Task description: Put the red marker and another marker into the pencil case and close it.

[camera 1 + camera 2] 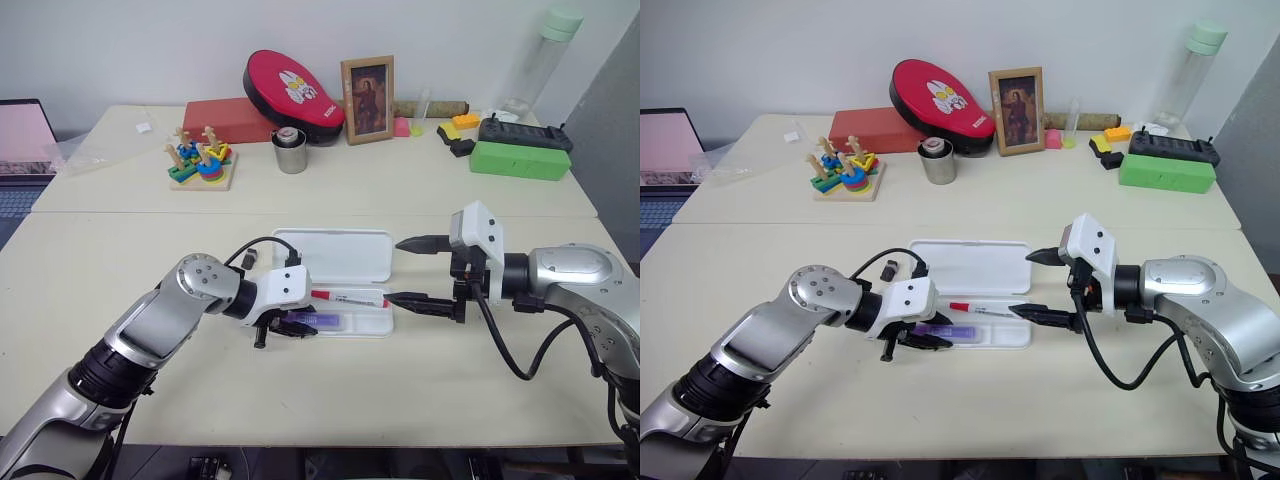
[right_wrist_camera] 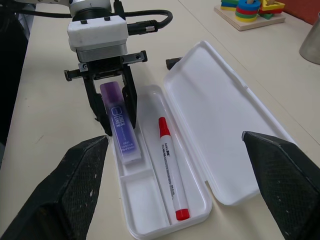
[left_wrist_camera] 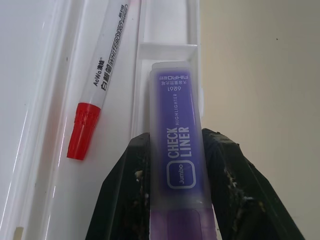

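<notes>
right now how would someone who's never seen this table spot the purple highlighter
Find the open white pencil case at the middle of the near table. The purple highlighter lies in its front compartment, between the left gripper's fingers; it is stubby and purple, unlike the slim red-capped marker alongside.

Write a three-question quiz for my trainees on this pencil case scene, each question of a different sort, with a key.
1. True or false: the red marker already lies in the pencil case.
2. Which does the left tool hold? A) the purple highlighter B) the metal cup C) the framed picture
3. Fill in: the case's lid is ____.

Key
1. True: it lies in the long compartment of the base.
2. A: the black fingers clamp its sides over the case's near compartment.
3. Open: it lies flat on the table, while the right tool hangs open beside the case's end.
</notes>
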Controlling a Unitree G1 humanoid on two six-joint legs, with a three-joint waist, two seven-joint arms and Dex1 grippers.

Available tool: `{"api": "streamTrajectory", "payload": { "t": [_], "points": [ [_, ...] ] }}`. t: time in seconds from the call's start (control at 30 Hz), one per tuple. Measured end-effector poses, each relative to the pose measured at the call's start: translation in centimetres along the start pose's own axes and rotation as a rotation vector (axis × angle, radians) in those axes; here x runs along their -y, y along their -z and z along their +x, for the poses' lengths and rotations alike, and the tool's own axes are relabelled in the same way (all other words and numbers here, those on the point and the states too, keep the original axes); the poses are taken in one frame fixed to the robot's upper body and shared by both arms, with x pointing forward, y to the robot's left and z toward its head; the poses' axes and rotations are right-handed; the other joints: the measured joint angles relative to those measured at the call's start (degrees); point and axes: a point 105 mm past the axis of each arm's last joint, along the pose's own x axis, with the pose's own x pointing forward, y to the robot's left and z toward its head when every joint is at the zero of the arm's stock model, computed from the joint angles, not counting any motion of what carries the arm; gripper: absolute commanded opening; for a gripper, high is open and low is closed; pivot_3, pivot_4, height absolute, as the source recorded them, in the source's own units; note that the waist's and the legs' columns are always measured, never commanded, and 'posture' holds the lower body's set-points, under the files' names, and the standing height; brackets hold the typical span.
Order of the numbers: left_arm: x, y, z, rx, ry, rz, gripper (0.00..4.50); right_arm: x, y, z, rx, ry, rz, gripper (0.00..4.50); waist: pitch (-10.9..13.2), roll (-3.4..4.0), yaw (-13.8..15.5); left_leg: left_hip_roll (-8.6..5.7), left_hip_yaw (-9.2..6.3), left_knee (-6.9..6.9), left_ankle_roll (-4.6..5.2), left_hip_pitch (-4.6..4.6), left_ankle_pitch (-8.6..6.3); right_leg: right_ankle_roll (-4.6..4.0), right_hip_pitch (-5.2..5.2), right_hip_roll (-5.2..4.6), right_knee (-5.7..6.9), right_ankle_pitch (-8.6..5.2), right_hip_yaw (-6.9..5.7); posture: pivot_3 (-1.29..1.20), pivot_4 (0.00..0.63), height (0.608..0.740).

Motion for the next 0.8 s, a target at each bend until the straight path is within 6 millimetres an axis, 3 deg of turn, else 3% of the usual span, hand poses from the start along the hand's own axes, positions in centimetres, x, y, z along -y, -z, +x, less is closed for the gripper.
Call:
{"api": "streamTrajectory", "payload": {
  "t": [0.33, 0.4, 0.8],
  "points": [
    [-0.98, -0.16, 0.10, 0.002, -0.013, 0.011, 1.19, 0.01, 0.00, 0.01, 0.000, 0.002, 0.001, 4.50, 0.0, 0.00, 0.0, 0.00, -0.01, 0.01, 0.00, 0.00, 0.00, 0.00, 0.00, 0.00, 0.01, 0.00, -0.01, 0.00, 0.150, 0.740],
    [-1.02, -0.21, 0.16, 0.003, -0.013, 0.011, 1.89, 0.00, 0.01, 0.02, -0.001, 0.002, 0.002, 4.50, 0.0, 0.00, 0.0, 0.00, -0.01, 0.01, 0.00, 0.00, 0.00, 0.00, 0.00, 0.00, 0.01, 0.00, -0.01, 0.00, 0.150, 0.740],
    [-0.76, -0.93, 0.00, 0.034, -0.007, -0.025, 3.90, -0.24, -0.04, 0.05, -0.002, -0.007, 0.003, 4.50, 0.0, 0.00, 0.0, 0.00, -0.01, 0.01, 0.00, 0.00, 0.00, 0.00, 0.00, 0.00, 0.01, 0.00, -0.01, 0.00, 0.150, 0.740]
  ]
}}
